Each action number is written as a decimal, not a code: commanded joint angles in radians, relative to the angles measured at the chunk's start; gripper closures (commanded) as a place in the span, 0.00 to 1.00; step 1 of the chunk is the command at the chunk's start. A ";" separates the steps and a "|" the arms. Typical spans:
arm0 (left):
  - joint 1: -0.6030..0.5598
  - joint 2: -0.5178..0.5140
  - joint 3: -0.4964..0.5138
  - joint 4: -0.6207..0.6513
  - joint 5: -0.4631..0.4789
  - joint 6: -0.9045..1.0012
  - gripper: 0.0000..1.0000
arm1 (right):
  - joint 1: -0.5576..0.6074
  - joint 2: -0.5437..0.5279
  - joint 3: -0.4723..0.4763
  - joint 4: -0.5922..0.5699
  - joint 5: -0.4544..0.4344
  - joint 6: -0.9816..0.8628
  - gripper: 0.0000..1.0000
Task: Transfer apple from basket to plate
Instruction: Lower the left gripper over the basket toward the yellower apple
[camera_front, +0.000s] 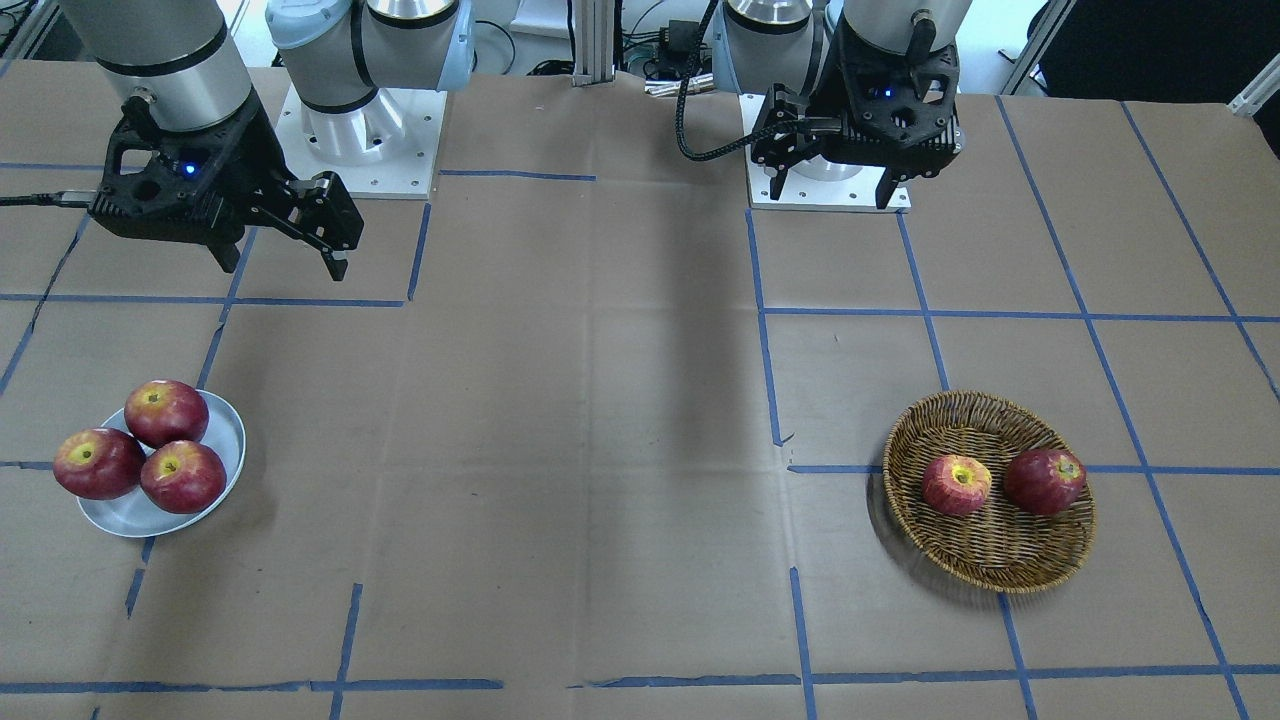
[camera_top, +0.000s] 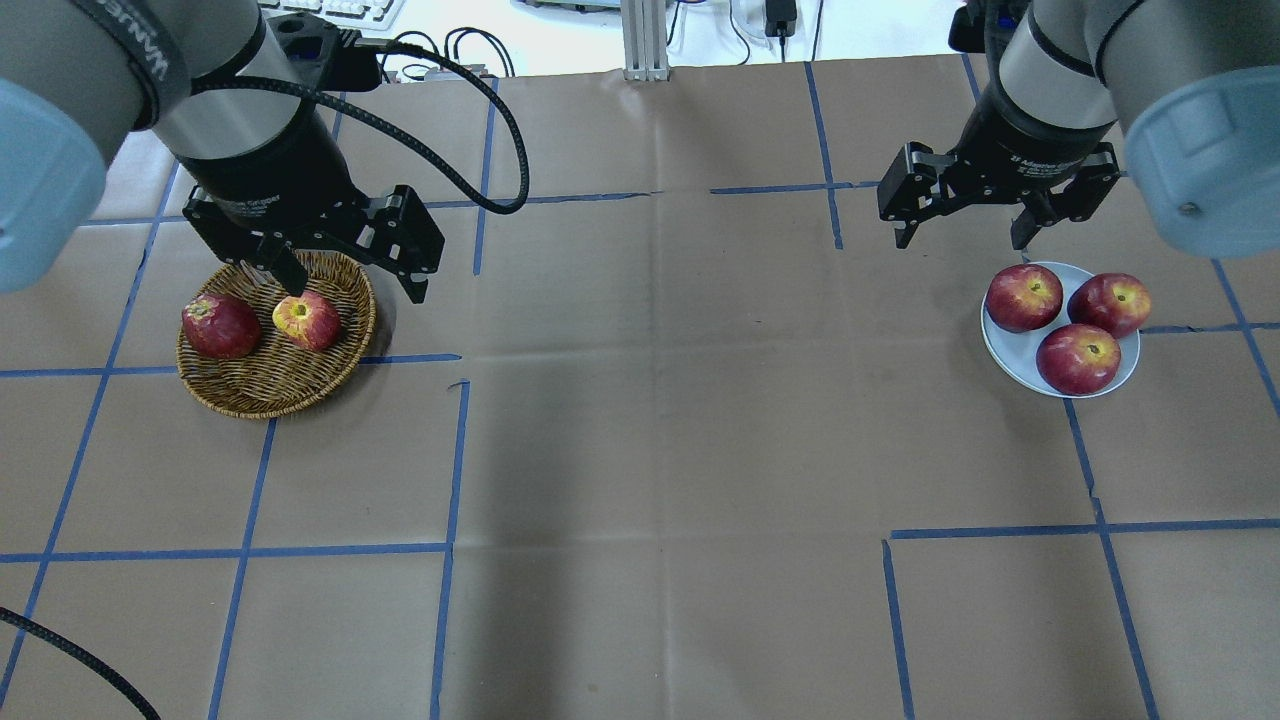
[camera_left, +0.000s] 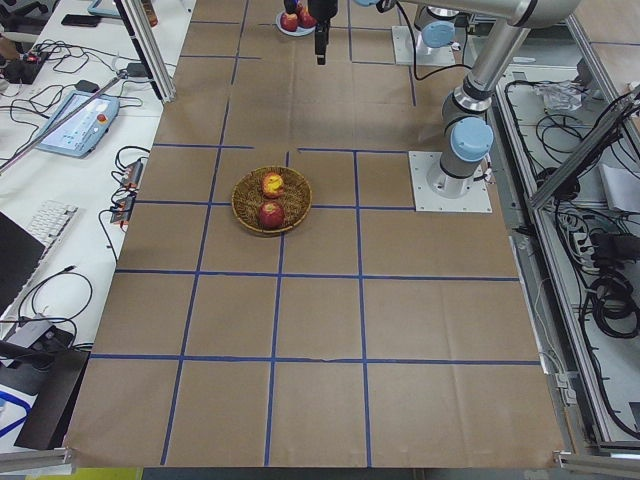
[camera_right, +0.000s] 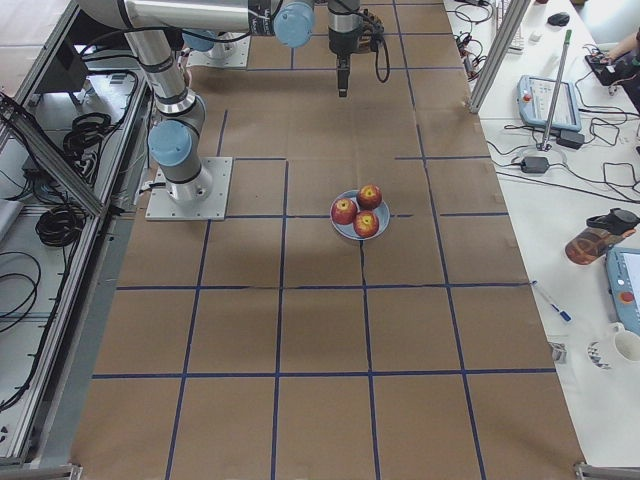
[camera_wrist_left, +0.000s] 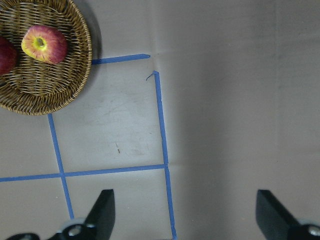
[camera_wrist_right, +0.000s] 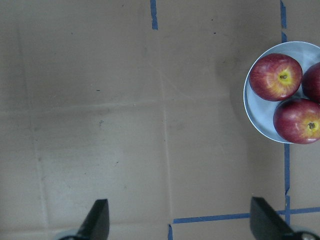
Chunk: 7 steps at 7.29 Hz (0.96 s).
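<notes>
The pinkish-red apple (camera_top: 306, 320) with a yellow stem patch lies in the wicker basket (camera_top: 270, 385), next to a darker red apple (camera_top: 220, 325). It also shows in the left wrist view (camera_wrist_left: 44, 44) and the front view (camera_front: 956, 484). My left gripper (camera_top: 357, 290) is open and empty, held above the table by the basket's robot-side rim. The pale plate (camera_top: 1005, 350) holds three dark red apples (camera_top: 1078, 358). My right gripper (camera_top: 962, 240) is open and empty, raised beside the plate, toward the table's middle.
Brown paper with blue tape lines (camera_top: 450, 460) covers the table. The arm bases (camera_front: 350, 140) stand at the robot side. In the right wrist view the plate (camera_wrist_right: 255, 110) sits at the right edge.
</notes>
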 joint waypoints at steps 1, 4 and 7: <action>0.000 -0.002 0.009 -0.020 -0.004 0.000 0.01 | 0.000 0.000 -0.001 0.001 0.000 0.000 0.00; 0.026 -0.001 -0.021 -0.006 0.001 0.137 0.01 | 0.000 0.000 -0.001 0.000 0.000 0.000 0.00; 0.222 -0.085 -0.047 0.121 0.004 0.389 0.01 | -0.002 0.000 0.001 0.000 0.000 -0.002 0.00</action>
